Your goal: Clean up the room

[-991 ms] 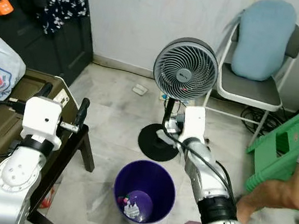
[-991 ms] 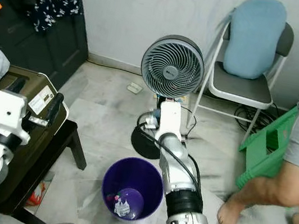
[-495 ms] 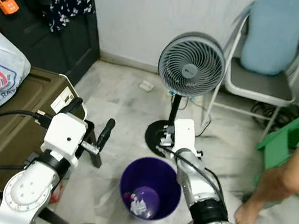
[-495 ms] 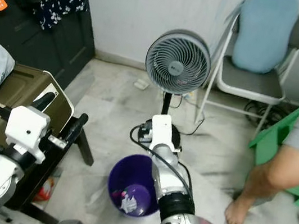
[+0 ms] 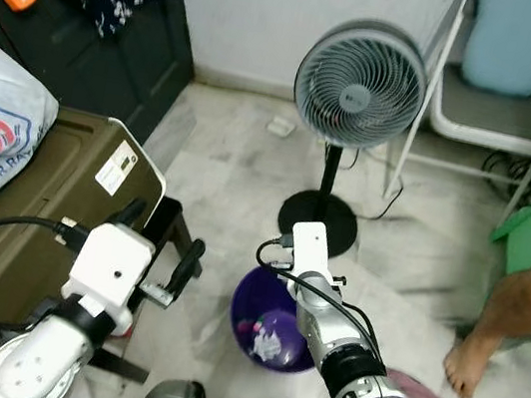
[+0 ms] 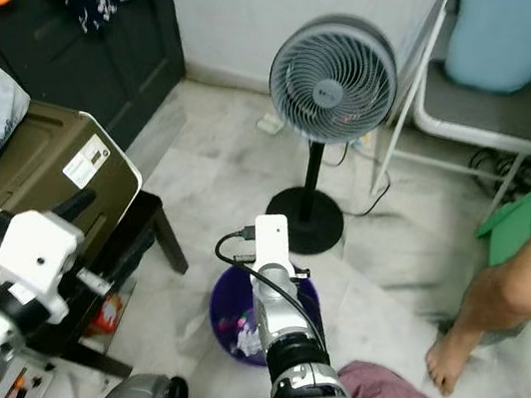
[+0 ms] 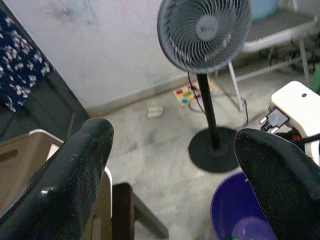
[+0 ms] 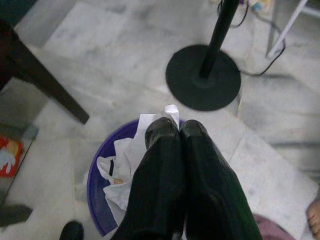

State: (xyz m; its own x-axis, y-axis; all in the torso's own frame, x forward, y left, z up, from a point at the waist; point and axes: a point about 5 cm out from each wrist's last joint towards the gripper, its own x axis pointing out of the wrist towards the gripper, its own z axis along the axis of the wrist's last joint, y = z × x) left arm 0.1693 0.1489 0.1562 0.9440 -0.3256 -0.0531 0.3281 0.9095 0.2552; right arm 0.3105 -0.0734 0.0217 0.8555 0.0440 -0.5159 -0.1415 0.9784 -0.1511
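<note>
right claw (image 8: 176,131) pinching white paper (image 8: 131,150) | over purple bin (image 8: 97,172) | orientation unclear

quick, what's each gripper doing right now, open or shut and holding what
Left gripper: open, holding nothing, raised beside the olive-brown suitcase.
Right gripper: shut on a crumpled piece of white paper, over the round purple plastic bin.
</note>
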